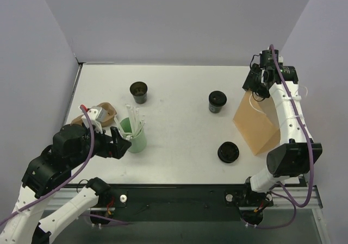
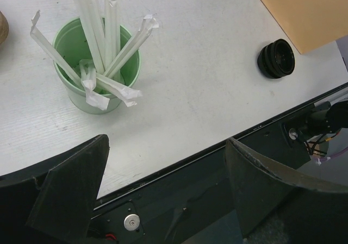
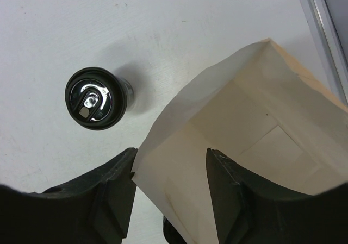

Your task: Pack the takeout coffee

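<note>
item 1, reference: brown paper bag [image 1: 254,127], standing open-mouthed on the right part of the white table [image 1: 179,81]. all positions are taken from this bag.

item 2, takeout coffee [image 1: 217,101]: upright on the table, left of the bag and clear of it, no contact. closed with a black lid. nothing grips it.

item 3, right gripper [image 3: 171,162]: directly over the bag's mouth at its far end. jaws at medium width, set astride the bag's rim, with one finger outside the paper wall and the other over the bag's interior. the near corner of the rim lies close to the outer finger; contact there cannot be confirmed. no clamping of the paper is seen.

item 4, left gripper [image 2: 163,184]: well to the left of the bag, above the near table edge. jaws spread wide, nothing between them.

item 5, flat black lid [image 1: 228,152]: on the table just left of the bag's near corner, apart from it.

item 6, green cup [image 1: 136,141]: far left of the bag, upright, holding wrapped straws [image 2: 89,16].

item 7, second black cup [image 1: 138,92]: far left of the bag, beyond the green cup, upright.
</note>
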Controlling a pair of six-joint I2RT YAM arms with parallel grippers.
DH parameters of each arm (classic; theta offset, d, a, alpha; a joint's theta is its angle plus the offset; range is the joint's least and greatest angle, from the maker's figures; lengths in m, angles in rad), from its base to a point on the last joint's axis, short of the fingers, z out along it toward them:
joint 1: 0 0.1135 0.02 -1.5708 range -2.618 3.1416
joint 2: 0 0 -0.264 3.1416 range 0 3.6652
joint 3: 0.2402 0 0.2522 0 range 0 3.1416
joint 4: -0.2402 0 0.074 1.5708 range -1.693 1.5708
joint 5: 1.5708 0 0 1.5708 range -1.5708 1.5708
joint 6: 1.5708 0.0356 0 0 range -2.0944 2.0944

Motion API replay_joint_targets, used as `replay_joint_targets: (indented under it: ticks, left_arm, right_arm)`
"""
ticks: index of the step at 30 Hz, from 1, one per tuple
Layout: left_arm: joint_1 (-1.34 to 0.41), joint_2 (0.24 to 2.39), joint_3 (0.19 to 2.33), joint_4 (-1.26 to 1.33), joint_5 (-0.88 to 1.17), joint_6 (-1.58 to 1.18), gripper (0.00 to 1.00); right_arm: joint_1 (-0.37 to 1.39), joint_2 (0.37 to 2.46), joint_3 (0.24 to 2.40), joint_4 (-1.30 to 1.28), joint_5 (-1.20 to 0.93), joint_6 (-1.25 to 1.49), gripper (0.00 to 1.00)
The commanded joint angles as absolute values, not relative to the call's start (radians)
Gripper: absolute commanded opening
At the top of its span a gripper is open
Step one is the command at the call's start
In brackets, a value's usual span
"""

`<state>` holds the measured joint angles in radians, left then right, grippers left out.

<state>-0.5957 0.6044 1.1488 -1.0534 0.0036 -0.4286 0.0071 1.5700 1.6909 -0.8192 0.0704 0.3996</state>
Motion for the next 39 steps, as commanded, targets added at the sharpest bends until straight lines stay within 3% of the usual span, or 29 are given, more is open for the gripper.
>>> replay_joint_targets:
  ticks: [1,4,9,15,19,20,23,26,34,39]
  left_arm:
    - [-0.592,0.597,1.147,-1.048,-0.009,-0.439,0.97]
    - [-0.592,0.589,1.146,-1.048,-0.006,-0.443,0.97]
    - [-0.592,0.583,1.146,-1.057,0.0,-0.449,0.97]
    - [-0.592,0.569,1.155,-1.065,0.0,-0.449,0.97]
    - [-0.592,0.575,1.175,-1.081,0.0,-0.434,0.97]
    - [-0.592,0.578,1.181,-1.086,-0.002,-0.431,0.97]
    - [-0.592,0.58,1.192,-1.086,-0.005,-0.426,0.97]
    - [-0.592,0.583,1.196,-1.077,0.0,-0.428,0.97]
    - [-0.592,0.56,1.186,-1.06,-0.03,-0.419,0.97]
    - [-0.592,0.575,1.229,-1.086,-0.089,-0.402,0.97]
  right_arm:
    - [0.003,1.516,1.687,-0.83,0.088,0.279,0.51]
    - [0.003,1.493,1.674,-0.85,0.036,0.208,0.53]
    - [0.003,1.467,1.654,-0.893,-0.06,0.062,0.64]
    - [0.003,1.427,1.58,-0.91,-0.107,-0.075,0.63]
    - [0.003,1.427,1.562,-0.911,-0.077,-0.094,0.45]
    - [0.003,1.425,1.568,-0.914,-0.058,-0.098,0.33]
    - [0.003,1.407,1.606,-0.925,-0.032,-0.097,0.11]
    - [0.003,1.39,1.681,-0.959,-0.003,-0.095,0.02]
    - [0.034,1.319,1.868,-1.061,0.051,-0.081,0.0]
    - [0.156,1.272,1.962,-1.084,0.112,-0.055,0.0]
